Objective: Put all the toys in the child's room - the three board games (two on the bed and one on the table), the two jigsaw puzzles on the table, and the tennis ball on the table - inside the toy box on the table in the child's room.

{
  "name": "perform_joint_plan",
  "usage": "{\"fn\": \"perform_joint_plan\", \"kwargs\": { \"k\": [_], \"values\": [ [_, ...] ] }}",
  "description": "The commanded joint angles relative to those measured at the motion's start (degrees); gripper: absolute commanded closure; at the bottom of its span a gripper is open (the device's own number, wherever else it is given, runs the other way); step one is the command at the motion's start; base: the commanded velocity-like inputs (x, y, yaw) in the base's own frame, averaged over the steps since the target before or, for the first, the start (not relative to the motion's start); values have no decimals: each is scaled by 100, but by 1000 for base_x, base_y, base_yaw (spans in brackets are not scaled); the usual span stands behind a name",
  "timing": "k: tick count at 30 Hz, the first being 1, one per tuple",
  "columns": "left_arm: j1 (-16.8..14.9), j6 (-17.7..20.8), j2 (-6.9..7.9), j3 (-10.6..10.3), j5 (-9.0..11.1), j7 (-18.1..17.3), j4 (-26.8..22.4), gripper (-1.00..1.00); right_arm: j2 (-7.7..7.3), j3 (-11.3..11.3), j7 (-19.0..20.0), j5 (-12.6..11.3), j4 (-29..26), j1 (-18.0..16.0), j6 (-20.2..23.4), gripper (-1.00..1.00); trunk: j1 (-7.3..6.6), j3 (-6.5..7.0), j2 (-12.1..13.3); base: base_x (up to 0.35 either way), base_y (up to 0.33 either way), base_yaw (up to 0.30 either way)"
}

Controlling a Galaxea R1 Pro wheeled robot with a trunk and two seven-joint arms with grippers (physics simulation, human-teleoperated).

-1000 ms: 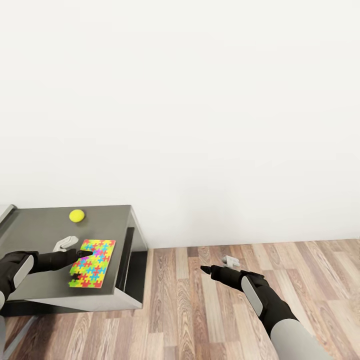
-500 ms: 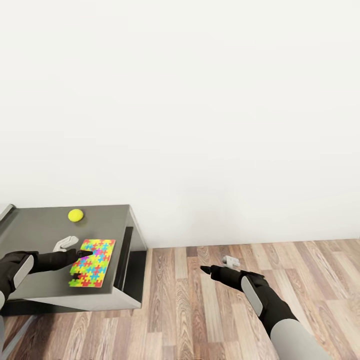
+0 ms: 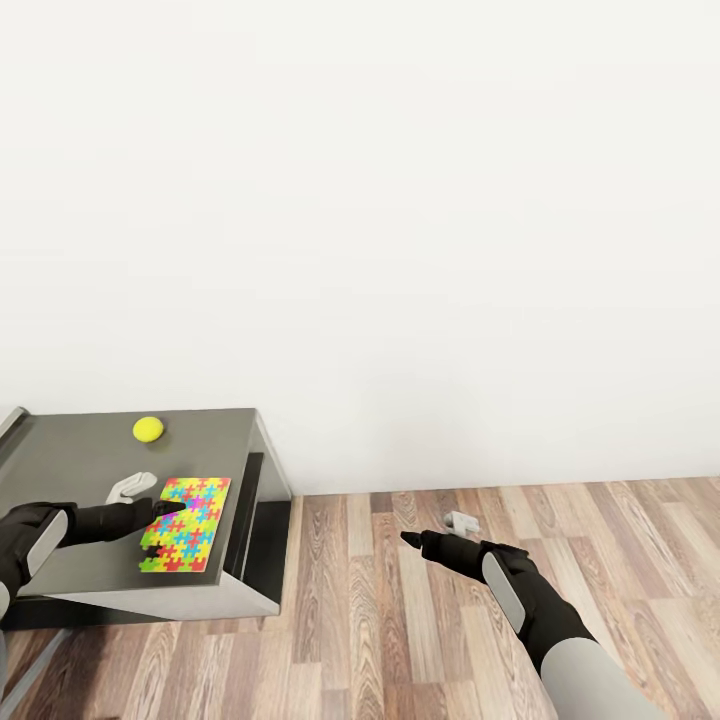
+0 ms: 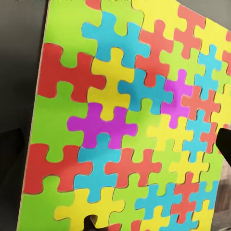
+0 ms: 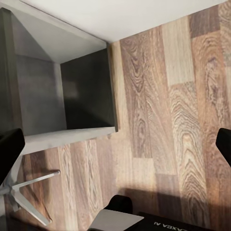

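Note:
One jigsaw puzzle (image 3: 186,510), a flat multicolour sheet, is held over the right end of the grey table (image 3: 80,570). My left gripper (image 3: 170,507) holds the sheet, its fingers spread wide; in the left wrist view the puzzle (image 4: 120,110) spreads between the dark fingertips (image 4: 10,154). The tennis ball (image 3: 148,429) rests farther back on the table. My right gripper (image 3: 408,540) hangs open and empty over the wood floor, right of the table. A light grey sliver (image 3: 8,424) shows at the table's far left; I cannot tell if it is the toy box. Board games and bed are out of view.
The small white object (image 3: 131,487) just left of the puzzle is part of my left gripper. The small grey item (image 3: 460,521) seen against the floor is part of my right gripper. In the right wrist view the table's dark side panel (image 5: 86,91) and a metal leg (image 5: 29,187) stand over plank floor.
The whole head view has drifted a few pixels, so the table and ball sit slightly further left. Both arms and the puzzle hold their places.

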Motion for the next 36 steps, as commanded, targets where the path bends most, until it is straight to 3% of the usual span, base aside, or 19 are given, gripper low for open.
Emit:
{"fn": "perform_joint_plan", "kwargs": {
  "k": [1, 36],
  "values": [
    [-5, 37, -1, 16, 8, -13, 0, -100, -1, 1, -4, -28, -7, -2, 34, -100, 3, -9, -10, 0, 0, 0],
    [-4, 37, -18, 16, 13, -13, 0, -100, -1, -7, -2, -27, -7, -2, 43, -100, 3, -9, -10, 0, 0, 0]
  ]
}}
